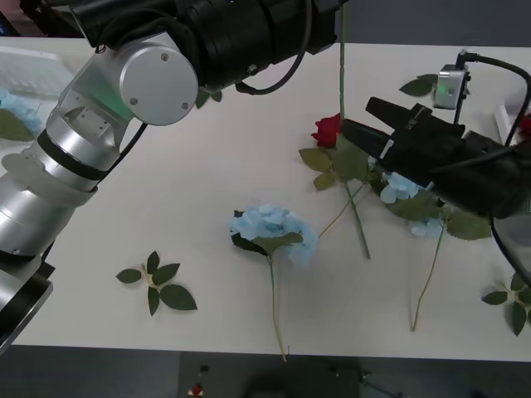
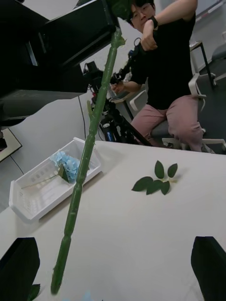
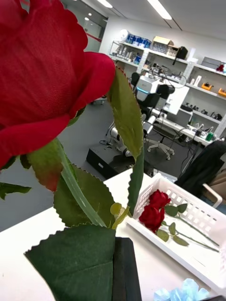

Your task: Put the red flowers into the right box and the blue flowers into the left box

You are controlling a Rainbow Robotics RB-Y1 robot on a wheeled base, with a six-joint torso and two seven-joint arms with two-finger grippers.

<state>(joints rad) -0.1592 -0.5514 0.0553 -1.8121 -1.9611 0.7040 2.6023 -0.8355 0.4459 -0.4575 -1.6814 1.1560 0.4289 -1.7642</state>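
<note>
My left gripper (image 3: 123,254) is shut on a red flower (image 3: 42,70), held up high with its bloom close to the wrist camera. Its green stem (image 1: 342,58) hangs straight down over the table. Another red flower (image 1: 328,130) lies mid-table, and my right gripper (image 1: 358,118) hovers open right beside it. Three blue flowers (image 1: 274,228) (image 1: 398,186) (image 1: 427,225) also lie on the table. The left box (image 1: 33,70) at the far left holds a blue flower (image 2: 68,164). The right box (image 3: 188,221) holds red flowers (image 3: 155,209).
Loose leaf sprigs lie at the front left (image 1: 158,286), front right (image 1: 514,303) and back right (image 1: 419,84). My left arm (image 1: 133,83) stretches across the back of the table. The hanging stem (image 2: 87,164) passes close in front of the right wrist.
</note>
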